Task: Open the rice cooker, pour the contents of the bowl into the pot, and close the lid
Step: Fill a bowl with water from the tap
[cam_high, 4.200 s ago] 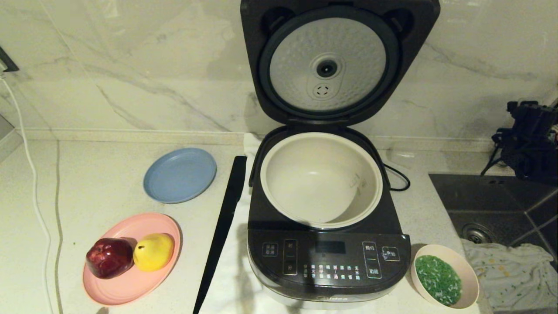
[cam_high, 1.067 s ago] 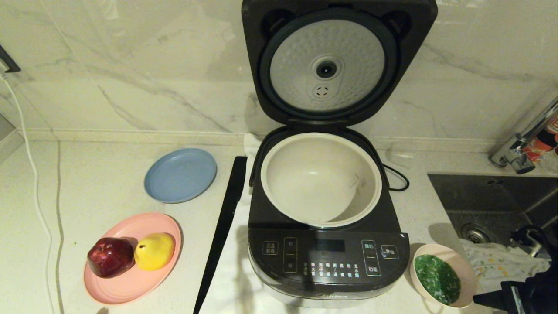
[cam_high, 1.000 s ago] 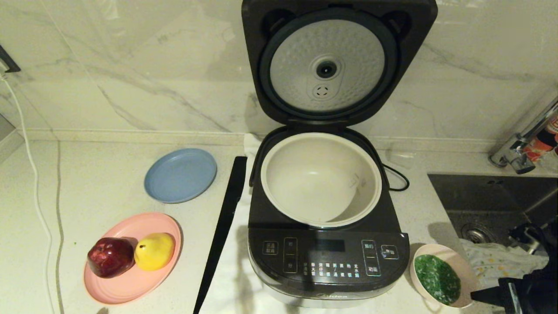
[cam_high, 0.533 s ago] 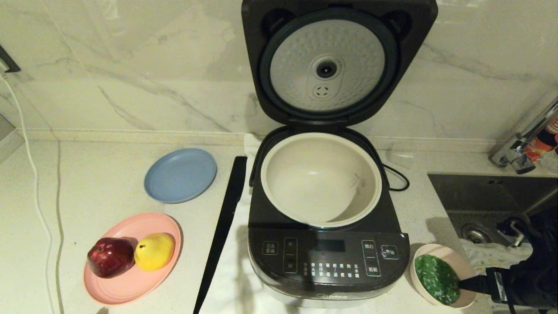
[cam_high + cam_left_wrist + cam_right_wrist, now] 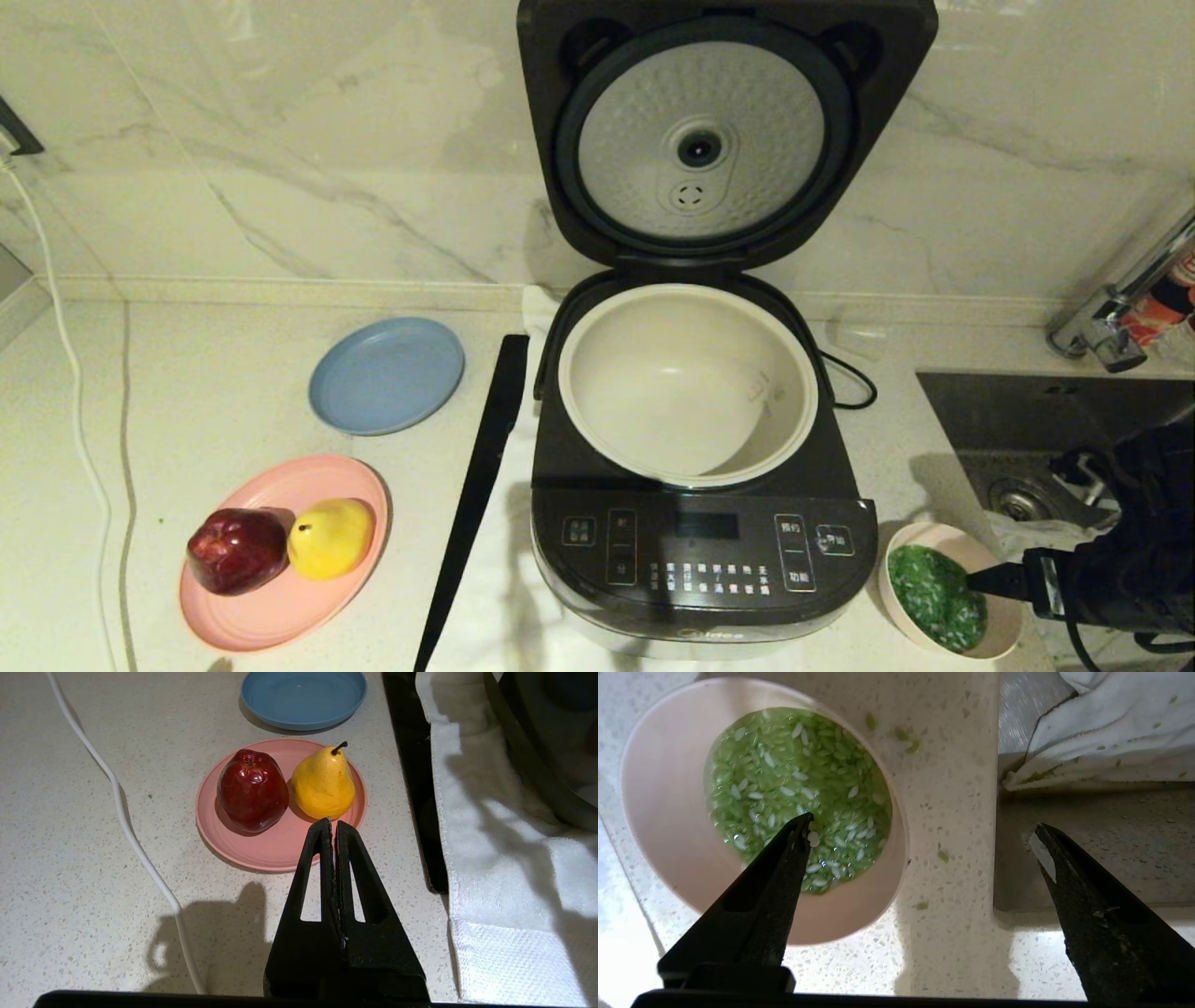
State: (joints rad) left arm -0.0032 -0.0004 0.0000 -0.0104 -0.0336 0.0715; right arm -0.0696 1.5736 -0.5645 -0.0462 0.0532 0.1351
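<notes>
1. Dark grey and squarish, the rice cooker (image 5: 705, 523) sits mid-counter with its hinged dark grey lid (image 5: 726, 131) already up against the marble wall, so your opening step looks done; the round cream-white pot (image 5: 688, 385) holds nothing yet.
2. What has changed for you: about four seconds ago the right gripper (image 5: 920, 830) was far back over the sink, and since then it has slid in leftward to the small pale pink bowl (image 5: 999, 569) at the cooker's near right corner.
3. Its fingers are spread wide: one black fingertip (image 5: 798, 830) is over the green-and-white grain contents (image 5: 798, 788) inside the bowl, the other is outside over the sink's edge, so they straddle the bowl's right wall.
4. That suggests the grasp is about to begin; nothing is pinched yet, and the bowl rests on the counter.
5. Watch the loose green bits scattered on the counter beside the bowl.
6. Your left gripper (image 5: 332, 826) hangs idle near the flat pink plate (image 5: 261, 849), fingers pressed together on nothing.
</notes>
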